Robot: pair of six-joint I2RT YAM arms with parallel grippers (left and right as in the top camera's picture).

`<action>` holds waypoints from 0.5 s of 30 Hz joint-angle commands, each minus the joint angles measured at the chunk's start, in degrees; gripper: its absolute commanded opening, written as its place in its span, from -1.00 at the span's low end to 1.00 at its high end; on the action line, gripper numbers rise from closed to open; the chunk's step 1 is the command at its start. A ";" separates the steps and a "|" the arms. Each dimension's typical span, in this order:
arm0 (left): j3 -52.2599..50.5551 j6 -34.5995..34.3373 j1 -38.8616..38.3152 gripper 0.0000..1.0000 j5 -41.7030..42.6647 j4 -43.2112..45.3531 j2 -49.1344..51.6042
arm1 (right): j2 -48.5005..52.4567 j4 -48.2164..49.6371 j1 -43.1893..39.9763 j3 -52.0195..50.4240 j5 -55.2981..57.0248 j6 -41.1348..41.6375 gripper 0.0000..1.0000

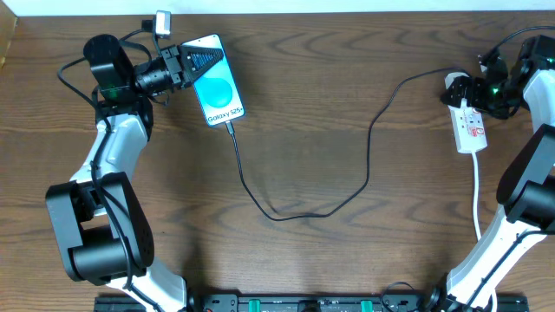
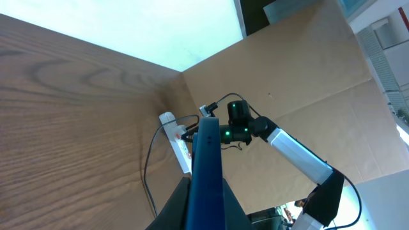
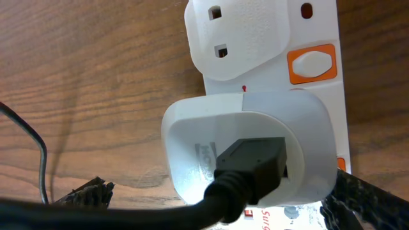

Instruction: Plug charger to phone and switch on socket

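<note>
Phone (image 1: 217,80) is held up above the far left of the table (image 1: 347,260), screen facing up, its long axis tilting slightly. Left gripper (image 1: 192,62) is clamping the phone's far end from the left. Charger cable (image 1: 303,211) is plugging into the phone's near end, running toward the near edge, curving right through mid-table, then climbing to the far right. Socket (image 1: 469,128) is lying at far right, lengthwise far to near, its cord (image 1: 477,195) trailing nearward. Adapter (image 3: 255,134) is sitting in the socket's far end. Right gripper (image 1: 460,89) is hanging just above that adapter, jaws apart.
</note>
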 commanded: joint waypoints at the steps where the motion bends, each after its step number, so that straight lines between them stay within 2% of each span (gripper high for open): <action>1: 0.33 0.98 -0.17 -0.85 0.70 0.31 -0.83 | 0.72 0.57 0.79 -1.97 -5.99 1.60 0.99; 15: 0.33 0.98 -0.17 -0.85 0.74 0.31 -0.83 | 0.72 0.52 1.11 -3.13 -8.52 1.66 0.99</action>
